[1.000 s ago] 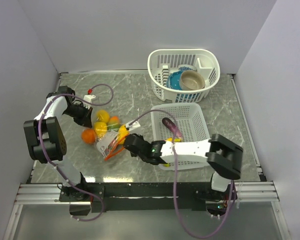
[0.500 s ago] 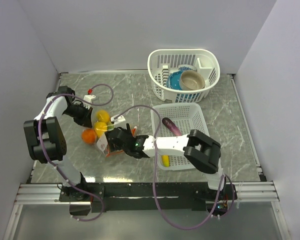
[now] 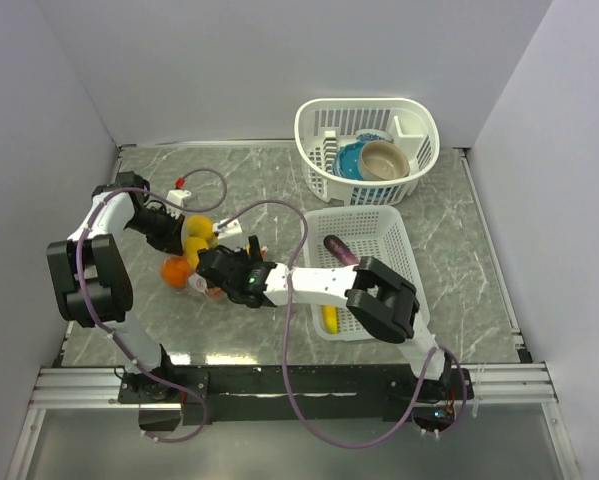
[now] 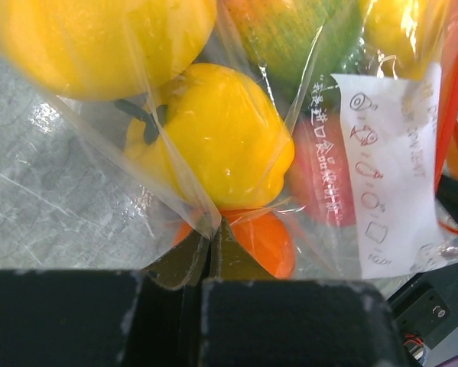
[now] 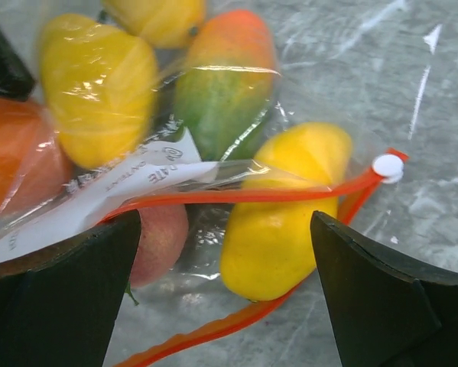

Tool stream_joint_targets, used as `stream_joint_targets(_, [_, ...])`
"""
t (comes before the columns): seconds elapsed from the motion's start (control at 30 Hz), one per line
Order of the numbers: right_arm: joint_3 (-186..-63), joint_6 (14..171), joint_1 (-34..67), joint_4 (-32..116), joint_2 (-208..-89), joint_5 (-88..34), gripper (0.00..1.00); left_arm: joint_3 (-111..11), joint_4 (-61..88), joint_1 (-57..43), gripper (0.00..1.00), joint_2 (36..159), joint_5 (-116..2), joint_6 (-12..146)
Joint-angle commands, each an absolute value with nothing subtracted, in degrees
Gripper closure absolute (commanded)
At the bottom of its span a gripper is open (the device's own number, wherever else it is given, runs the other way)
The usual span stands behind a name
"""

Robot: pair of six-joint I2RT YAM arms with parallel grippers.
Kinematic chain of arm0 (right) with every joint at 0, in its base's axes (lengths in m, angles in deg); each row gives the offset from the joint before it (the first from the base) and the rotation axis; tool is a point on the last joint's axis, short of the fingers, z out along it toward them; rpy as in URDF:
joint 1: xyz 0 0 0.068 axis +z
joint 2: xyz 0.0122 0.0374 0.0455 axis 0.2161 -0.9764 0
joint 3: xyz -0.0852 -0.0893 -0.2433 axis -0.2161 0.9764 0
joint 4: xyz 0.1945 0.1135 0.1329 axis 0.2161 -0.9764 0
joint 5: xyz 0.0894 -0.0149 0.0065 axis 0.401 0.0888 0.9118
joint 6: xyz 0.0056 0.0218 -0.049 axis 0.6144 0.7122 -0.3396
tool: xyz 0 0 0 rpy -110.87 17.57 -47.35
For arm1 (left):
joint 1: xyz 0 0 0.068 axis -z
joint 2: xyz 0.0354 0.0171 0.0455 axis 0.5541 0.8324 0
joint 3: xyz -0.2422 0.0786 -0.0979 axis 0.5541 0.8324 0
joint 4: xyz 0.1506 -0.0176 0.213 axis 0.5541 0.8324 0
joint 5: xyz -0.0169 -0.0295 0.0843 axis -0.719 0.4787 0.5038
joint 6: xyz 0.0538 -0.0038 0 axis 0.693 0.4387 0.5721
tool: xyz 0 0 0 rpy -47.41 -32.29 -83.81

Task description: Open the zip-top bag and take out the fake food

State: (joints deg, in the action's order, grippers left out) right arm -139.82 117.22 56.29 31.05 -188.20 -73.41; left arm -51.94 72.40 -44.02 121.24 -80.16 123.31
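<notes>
- Spanning the workspace, the grey marbled table carries every item.
- Rectangular white basket: stands on the table's right half and holds a purple eggplant.
- Round white basket: stands at the far edge and holds a blue bowl and a tan bowl.
- Zip-top bag: lies flat on the table's left half, between the two grippers, with the fake food inside.
- Right gripper: fingers spread wide, straddling the bag's mouth end, gripping nothing.
- Left gripper: fingers pressed together, pinching a fold of the bag's clear film at the end opposite the mouth.
- Red-orange zipper strip: its two halves diverge from the white slider, and a yellow piece lies between them.
</notes>
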Motion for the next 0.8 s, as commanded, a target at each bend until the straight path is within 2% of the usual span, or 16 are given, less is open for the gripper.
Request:
stream_joint_targets(0.0, [-133.5,119.0,55.5,26.4,-185.9,-76.3,0.00,-53.3,74.9,-43.8,0.99,118.4,-81.4,124.5])
stream_joint_targets(0.2, [-130.3,121.0,55.1,27.0,-186.1,-74.9,0.00,-54.4,75.8,-43.8,0.98,118.9,-82.9,124.2])
stream_joint_targets(0.53, [-132.2,117.6,54.7,32.7,-185.2,-73.5,0.00,-52.7,75.9,-43.8,0.99,118.4,-82.3,125.0])
stream_joint_targets(0.77, [-137.5,115.9,53.4,33.1,-189.5,-70.9,0.00,-52.5,76.1,-43.8,0.99,118.5,-83.0,125.4])
